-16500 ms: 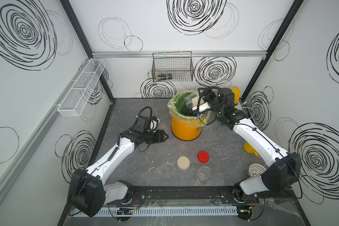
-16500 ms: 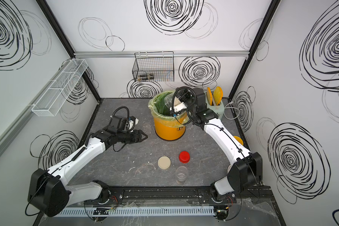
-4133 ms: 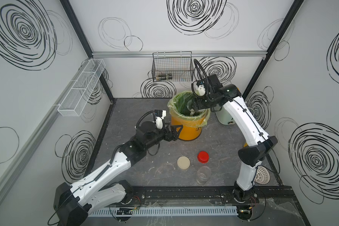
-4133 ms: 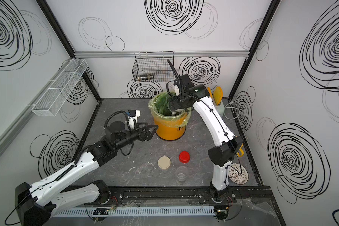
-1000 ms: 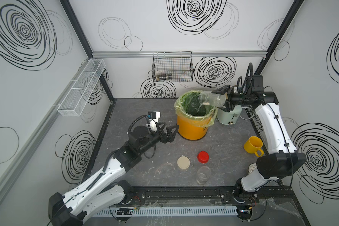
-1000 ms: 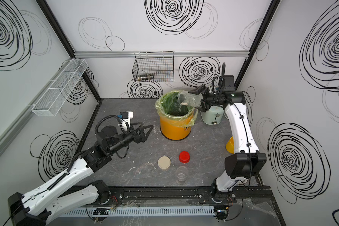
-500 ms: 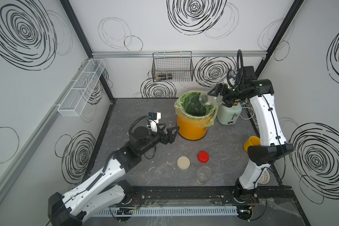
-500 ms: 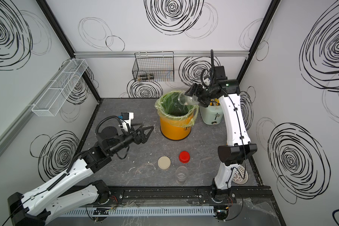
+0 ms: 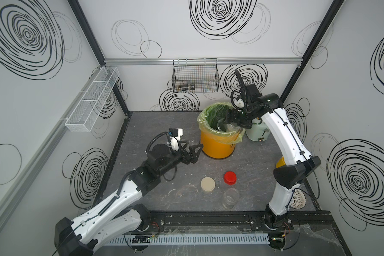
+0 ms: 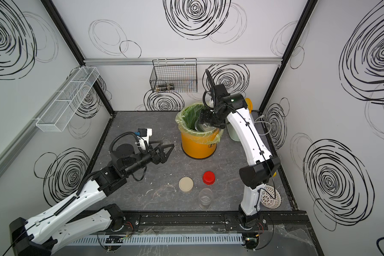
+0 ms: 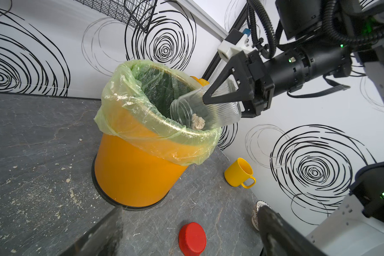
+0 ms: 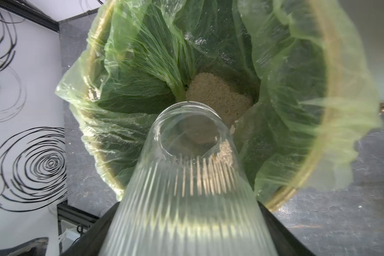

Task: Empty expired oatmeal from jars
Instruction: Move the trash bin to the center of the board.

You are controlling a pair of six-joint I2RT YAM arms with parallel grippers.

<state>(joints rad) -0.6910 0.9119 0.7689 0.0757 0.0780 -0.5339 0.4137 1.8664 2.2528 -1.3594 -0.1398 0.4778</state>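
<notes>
My right end effector (image 11: 211,99) is clamped on the wider ribbed clear jar (image 11: 217,115), one finger along each side of its body near the base. The jar is tipped with its open mouth pointing down and inward, over the rim of the yellow bin (image 11: 133,172) and inside the green liner (image 11: 124,104). A small clump of oatmeal (image 11: 197,122) sits just inside the jar's neck, at the low side of the mouth. In the right wrist view a larger pale heap of oatmeal (image 12: 217,97) lies at the bottom of the liner, below the mouth. My left end effector (image 9: 192,148) hangs above the worktop (image 9: 164,124) just beside the bin on its left, fingers spread apart with nothing between them, pointing toward the bin. Nearer the front, the beige round lid (image 9: 208,184) and the red screw cap (image 9: 230,178) lie flat side by side, apart from each other. The slimmer clear jar (image 9: 230,198) stands upright and open-mouthed just in front of the cap. Flakes (image 11: 42,192) are scattered over the worktop on the left side of the bin. A pale green container (image 9: 257,133) stands just to the right of the bin, behind my right arm, and a yellow cup (image 11: 238,171) sits near the right wall. A white perforated disc (image 9: 298,198) lies at the front right corner.
</notes>
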